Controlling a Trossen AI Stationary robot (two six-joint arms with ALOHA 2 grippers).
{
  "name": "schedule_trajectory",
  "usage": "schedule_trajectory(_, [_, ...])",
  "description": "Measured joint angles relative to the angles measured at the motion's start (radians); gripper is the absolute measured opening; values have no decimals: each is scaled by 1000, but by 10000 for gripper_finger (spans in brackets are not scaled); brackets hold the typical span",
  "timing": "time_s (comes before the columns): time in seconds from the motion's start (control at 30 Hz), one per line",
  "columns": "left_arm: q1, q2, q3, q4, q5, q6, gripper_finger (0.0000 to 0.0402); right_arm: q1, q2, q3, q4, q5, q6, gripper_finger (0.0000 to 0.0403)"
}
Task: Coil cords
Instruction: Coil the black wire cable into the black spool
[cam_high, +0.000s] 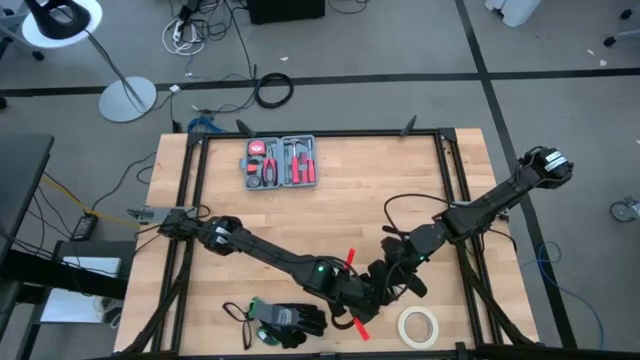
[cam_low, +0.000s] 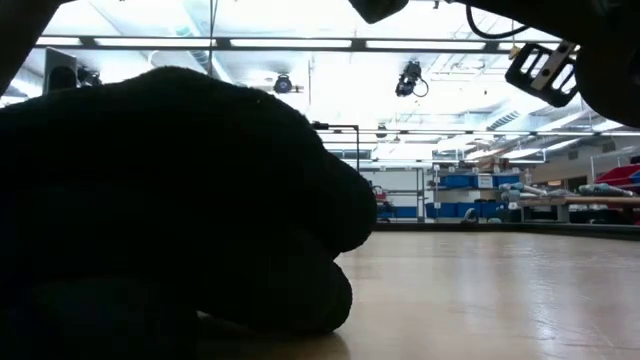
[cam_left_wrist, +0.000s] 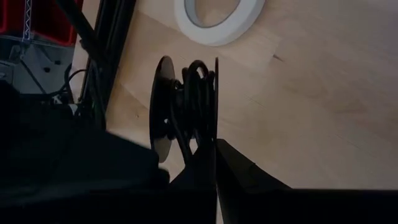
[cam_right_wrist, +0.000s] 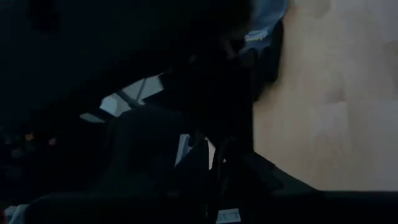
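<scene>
My left pincer (cam_left_wrist: 214, 155) clamped on one coiled cord (cam_left_wrist: 189, 102), bench (cam_high: 340, 215) at 6 o'clock; right pincer (cam_high: 392, 272) touching it, opening unclear. One tape roll (cam_high: 419, 325).

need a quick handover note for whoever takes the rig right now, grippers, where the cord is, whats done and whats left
Left gripper: shut on the cord, which is wound in several turns into a small round coil held above the table, near the front edge beside the tape roll.
Right gripper: right up against the left one over the same spot; whether it grips anything cannot be seen.
Done: most of the cord looks coiled.
Left: set the coil down.
Black gloves lie at the front, untouched.
</scene>
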Motion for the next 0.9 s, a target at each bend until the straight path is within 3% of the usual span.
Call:
schedule_trajectory(0.67, [-19, 0, 0, 6, -18, 6, 0, -14, 0, 0, -239, 125, -45, 59])
schedule_trajectory(0.9, [-17, 0, 0, 7, -97, 15, 0, 22, 0, 0, -278, 212, -44, 59])
